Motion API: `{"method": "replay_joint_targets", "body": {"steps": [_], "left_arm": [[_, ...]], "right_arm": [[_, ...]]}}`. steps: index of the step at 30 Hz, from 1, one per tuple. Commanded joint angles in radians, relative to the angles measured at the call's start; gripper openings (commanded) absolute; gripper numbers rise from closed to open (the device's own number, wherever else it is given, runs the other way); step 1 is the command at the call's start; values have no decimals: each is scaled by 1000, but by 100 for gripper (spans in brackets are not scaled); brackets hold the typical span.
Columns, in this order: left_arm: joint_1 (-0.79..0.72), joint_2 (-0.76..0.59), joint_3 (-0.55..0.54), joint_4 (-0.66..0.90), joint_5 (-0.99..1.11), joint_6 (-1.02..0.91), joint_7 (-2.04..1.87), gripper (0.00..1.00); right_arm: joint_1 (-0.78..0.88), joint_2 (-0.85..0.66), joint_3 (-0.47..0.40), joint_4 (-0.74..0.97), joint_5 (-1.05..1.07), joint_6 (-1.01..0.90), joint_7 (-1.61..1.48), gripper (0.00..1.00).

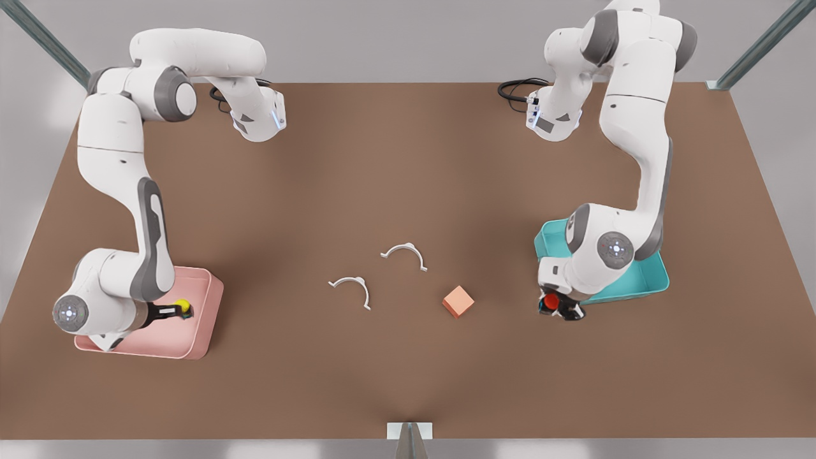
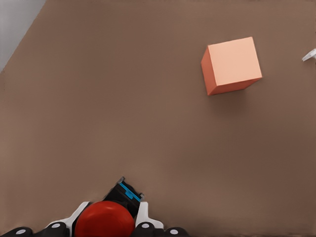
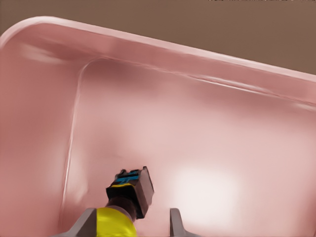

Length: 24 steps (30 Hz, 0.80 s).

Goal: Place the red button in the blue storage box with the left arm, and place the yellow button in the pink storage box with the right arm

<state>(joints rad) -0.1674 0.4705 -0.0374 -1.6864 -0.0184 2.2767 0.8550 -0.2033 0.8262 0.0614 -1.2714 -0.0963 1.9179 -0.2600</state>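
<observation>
- The left gripper [image 1: 561, 307], on the front view's right, pinches the red button [image 1: 550, 299] over the bench [image 1: 408, 191], just beside the near wall of the blue storage box [image 1: 644, 280], outside it.
- The right gripper [image 1: 182, 311] hangs over the pink storage box [image 1: 204, 319]; the yellow button [image 1: 183, 306] sits at its fingers, though whether they grip it is unclear.
- An orange-pink cube [image 1: 458, 301] and two white curved clips [image 1: 382, 274] lie mid-bench.
</observation>
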Motion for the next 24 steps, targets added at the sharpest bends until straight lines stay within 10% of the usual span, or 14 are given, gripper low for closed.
{"method": "replay_joint_targets", "body": {"steps": [1, 9, 19, 21, 22, 24], "left_arm": [[15, -50, 26, 1, -8, -137, 157, 48], [253, -38, 50, -9, -17, -143, 634, 48], [262, -211, 48, -318, -28, -114, 700, 49], [262, -199, 48, -349, -44, -114, 700, 54], [262, -182, 48, -349, -52, -112, 700, 86], [252, -162, 48, -338, -77, -114, 691, 100]], "right_arm": [[7, -4, 5, 3, -26, 21, -211, 100], [154, -420, 63, 72, -22, -393, 179, 100], [107, -625, 118, -151, 78, -292, 390, 100], [107, -615, 117, -146, 79, -290, 397, 100], [105, -613, 115, -146, 78, -290, 395, 100], [107, -601, 115, -145, 78, -290, 395, 100]]}}
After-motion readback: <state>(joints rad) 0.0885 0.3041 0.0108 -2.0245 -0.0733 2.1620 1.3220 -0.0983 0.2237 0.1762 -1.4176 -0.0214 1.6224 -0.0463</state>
